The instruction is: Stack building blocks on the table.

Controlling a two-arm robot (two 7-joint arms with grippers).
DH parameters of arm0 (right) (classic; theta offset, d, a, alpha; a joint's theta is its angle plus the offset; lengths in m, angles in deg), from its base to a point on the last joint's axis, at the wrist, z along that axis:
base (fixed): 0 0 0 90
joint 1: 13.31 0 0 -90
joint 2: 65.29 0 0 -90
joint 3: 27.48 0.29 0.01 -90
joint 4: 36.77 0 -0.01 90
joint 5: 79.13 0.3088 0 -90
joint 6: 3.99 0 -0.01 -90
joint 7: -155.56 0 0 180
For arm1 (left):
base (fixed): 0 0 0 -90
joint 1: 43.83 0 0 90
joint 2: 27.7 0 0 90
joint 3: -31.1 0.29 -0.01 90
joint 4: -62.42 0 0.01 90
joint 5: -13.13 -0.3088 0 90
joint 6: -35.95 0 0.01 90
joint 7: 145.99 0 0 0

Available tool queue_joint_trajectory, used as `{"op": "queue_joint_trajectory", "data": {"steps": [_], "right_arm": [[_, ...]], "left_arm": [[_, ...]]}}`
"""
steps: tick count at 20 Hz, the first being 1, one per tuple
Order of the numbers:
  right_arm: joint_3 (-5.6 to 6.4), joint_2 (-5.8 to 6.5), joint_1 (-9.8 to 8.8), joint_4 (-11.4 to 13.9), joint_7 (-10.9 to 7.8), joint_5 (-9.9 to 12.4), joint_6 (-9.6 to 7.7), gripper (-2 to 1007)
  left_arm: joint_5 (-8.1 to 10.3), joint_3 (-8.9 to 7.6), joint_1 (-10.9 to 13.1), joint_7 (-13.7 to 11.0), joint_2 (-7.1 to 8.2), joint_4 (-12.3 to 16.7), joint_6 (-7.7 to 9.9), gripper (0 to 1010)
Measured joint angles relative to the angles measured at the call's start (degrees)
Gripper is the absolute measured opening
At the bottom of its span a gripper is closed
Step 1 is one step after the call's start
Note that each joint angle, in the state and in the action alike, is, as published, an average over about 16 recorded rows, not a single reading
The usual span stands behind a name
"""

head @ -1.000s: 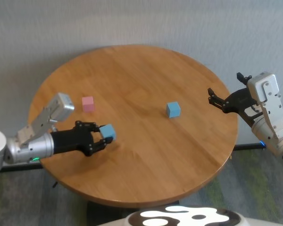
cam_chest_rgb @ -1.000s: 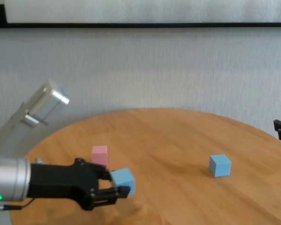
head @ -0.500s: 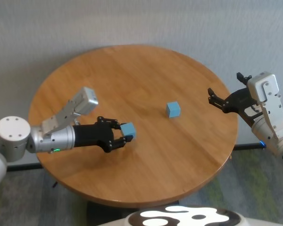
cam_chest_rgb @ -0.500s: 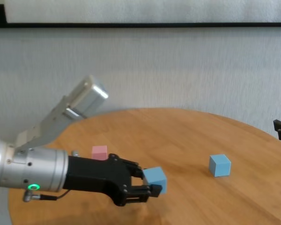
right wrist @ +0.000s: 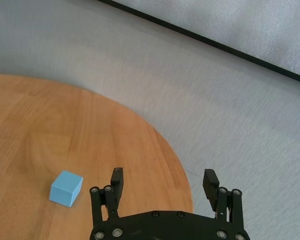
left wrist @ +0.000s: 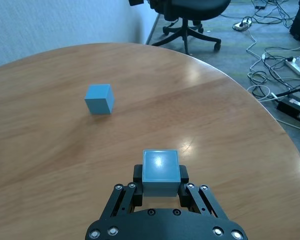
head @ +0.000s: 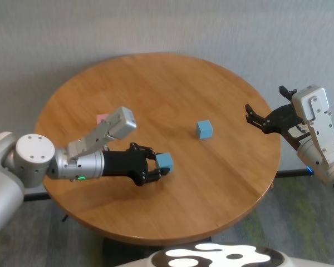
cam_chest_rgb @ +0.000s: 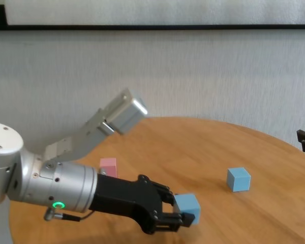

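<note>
1. Head view shows the left gripper [head: 157,168] clamped on a light blue block [head: 165,162], and it has travelled a good way over the past second: from close to the table's [head: 172,217] left edge, beside the pink block, out toward the middle, staying on the near side of centre
2. The carried cube sits squarely between the black fingers [left wrist: 183,176] and looks lifted clear of the wood rather than dragged
3. The pink block [cam_chest_rgb: 108,165] is left behind near the left edge, now half hidden behind the left forearm
4. Farther on, the second blue block [head: 204,129] stands alone just right of the table's centre, untouched. The carried cube is heading that way but is still well apart from it, so my guess is this one is meant to go down on the table, and the placing is not yet begun
5. Out past the table's right edge, the right gripper [right wrist: 164,186] hangs idle with its jaws spread wide, nothing in them
</note>
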Motion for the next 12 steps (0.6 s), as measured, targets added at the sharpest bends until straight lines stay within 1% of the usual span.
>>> {"op": "queue_joint_trajectory", "data": {"steps": [7, 12], "right_arm": [[0.0, 0.0, 0.0, 0.0, 0.0, 0.0, 0.0, 1005], [0.0, 0.0, 0.0, 0.0, 0.0, 0.0, 0.0, 1005]], "left_arm": [[-0.44, 1.23, -0.23, -0.12, -1.02, -0.27, 1.2, 402], [-0.27, 1.66, -0.26, -0.66, -1.56, -0.81, 1.23, 402]]}}
